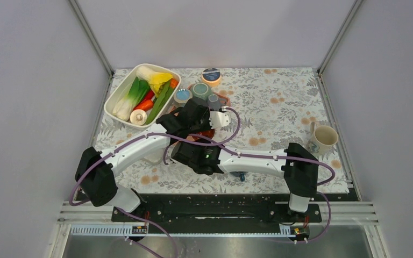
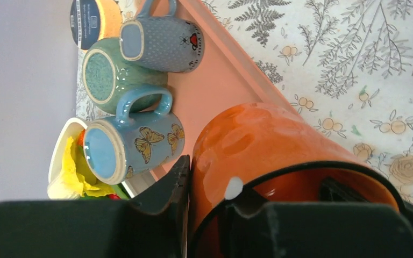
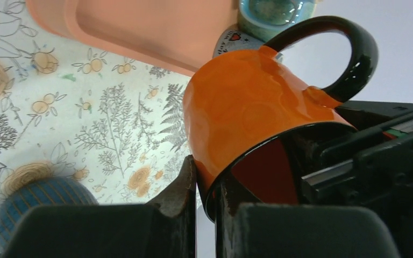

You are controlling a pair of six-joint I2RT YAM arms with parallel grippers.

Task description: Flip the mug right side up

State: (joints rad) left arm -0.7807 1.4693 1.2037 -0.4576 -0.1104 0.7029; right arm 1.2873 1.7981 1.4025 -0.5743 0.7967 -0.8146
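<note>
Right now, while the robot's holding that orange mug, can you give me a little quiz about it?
1. True or false: the left gripper and the right gripper both pinch the rim of the glossy orange mug.
2. What is painted on the light blue ceramic mug? A butterflies, B fish, C stars.
3. Fill in: the white plastic tub holds colourful ____.
Key: 1 true; 2 A; 3 vegetables.

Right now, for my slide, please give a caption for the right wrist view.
Right gripper pinches the rim of an orange ceramic mug with a black handle, near a flat pink tray.
</note>
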